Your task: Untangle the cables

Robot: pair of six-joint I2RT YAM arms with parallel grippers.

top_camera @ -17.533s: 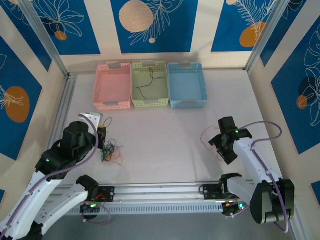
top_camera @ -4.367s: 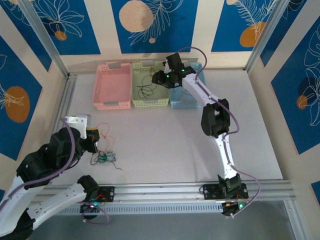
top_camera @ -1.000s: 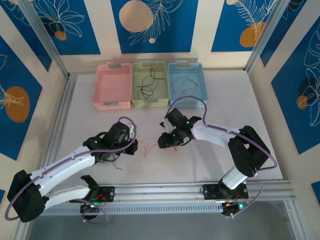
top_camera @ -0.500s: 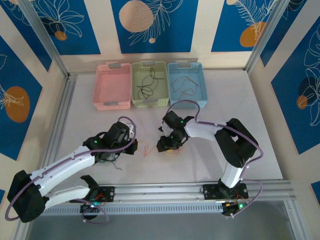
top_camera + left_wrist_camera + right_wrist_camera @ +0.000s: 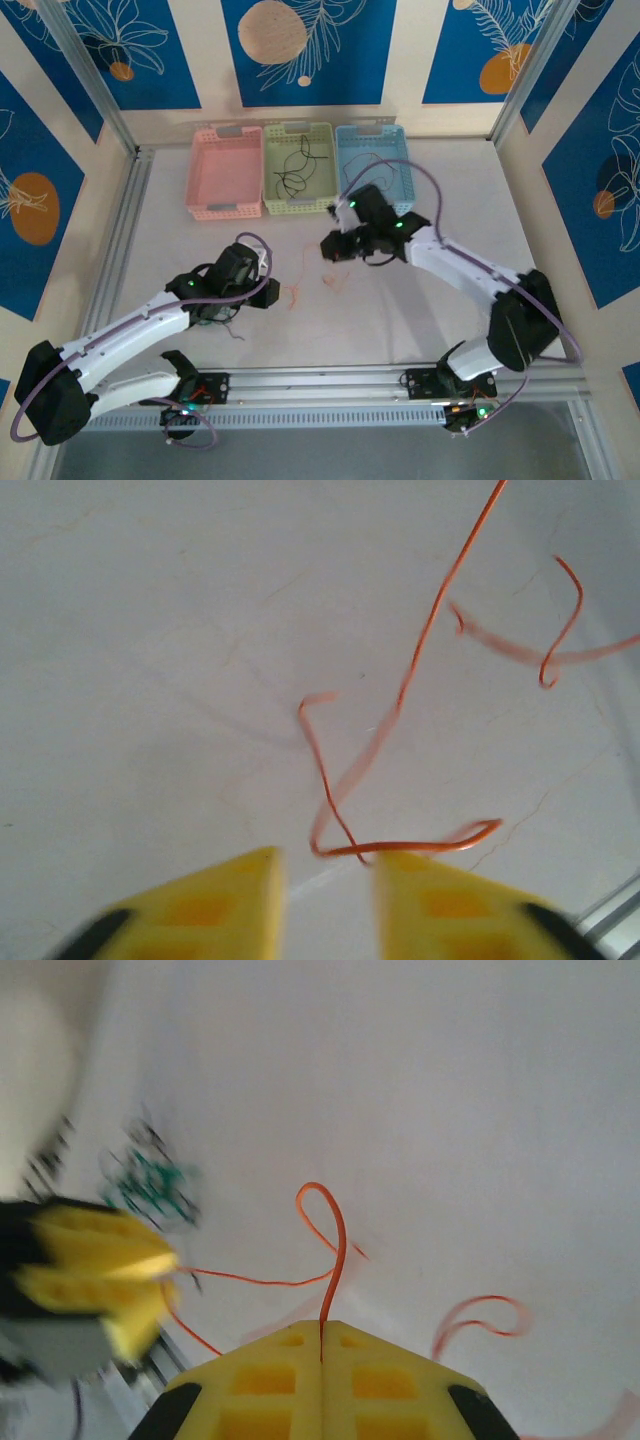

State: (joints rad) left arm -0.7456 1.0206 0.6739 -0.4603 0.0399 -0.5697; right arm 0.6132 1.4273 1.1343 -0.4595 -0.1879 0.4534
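My right gripper (image 5: 333, 247) hangs above the table's middle, shut on one end of a thin orange cable (image 5: 337, 1228) that loops up from its fingertips (image 5: 322, 1332). The strand trails left toward my left gripper (image 5: 95, 1270). In the left wrist view the left gripper (image 5: 325, 868) is open, and the orange cable (image 5: 420, 645) curls on the table just ahead of its yellow fingers (image 5: 440, 900). A small knot of green and black cables (image 5: 150, 1182) lies by the left arm (image 5: 212, 318). A second orange curl (image 5: 480, 1315) hangs blurred to the right.
Three baskets stand at the back: a pink one (image 5: 225, 172), a green one (image 5: 298, 205) with black wires, and a blue one (image 5: 385, 160) with red wires, partly behind the right arm. An aluminium rail (image 5: 330, 378) runs along the near edge.
The right gripper has risen and moved back and to the left, toward the blue basket, pulling the orange cable with it. The left arm has come down and moved toward the middle.
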